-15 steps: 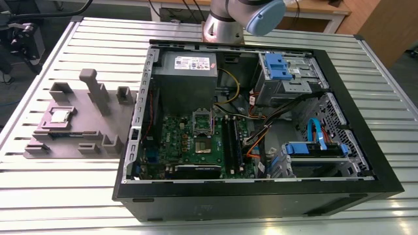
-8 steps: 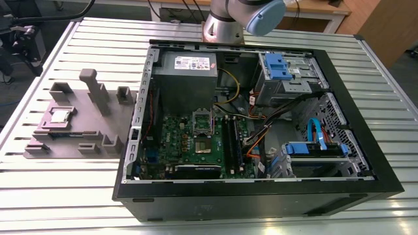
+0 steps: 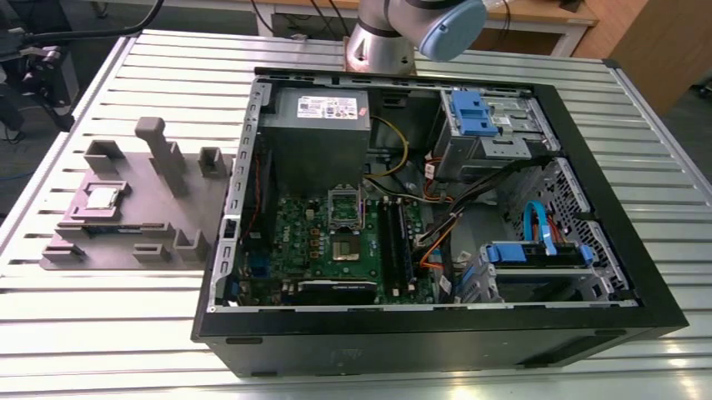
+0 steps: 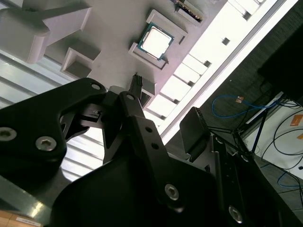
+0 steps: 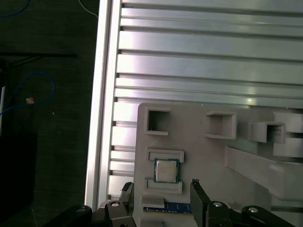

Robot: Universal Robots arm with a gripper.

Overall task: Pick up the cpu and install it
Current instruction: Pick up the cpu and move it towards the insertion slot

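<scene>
cpu (image 5: pixel 165 170) flat in grey tray (image 5: pixel 199 156) recess

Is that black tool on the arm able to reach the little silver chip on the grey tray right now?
Probably yes. The cpu lies uncovered in its pocket on the tray, and the open tool hangs over it with nothing between.

the tool (image 5: pixel 161 185) hangs empty, its fingers (image 5: pixel 201 201) spread apart

cpu (image 3: pixel 103 197) (image 4: pixel 155 41) (image 5: pixel 165 170) | silver, square | flat | seated in tray recess
</scene>
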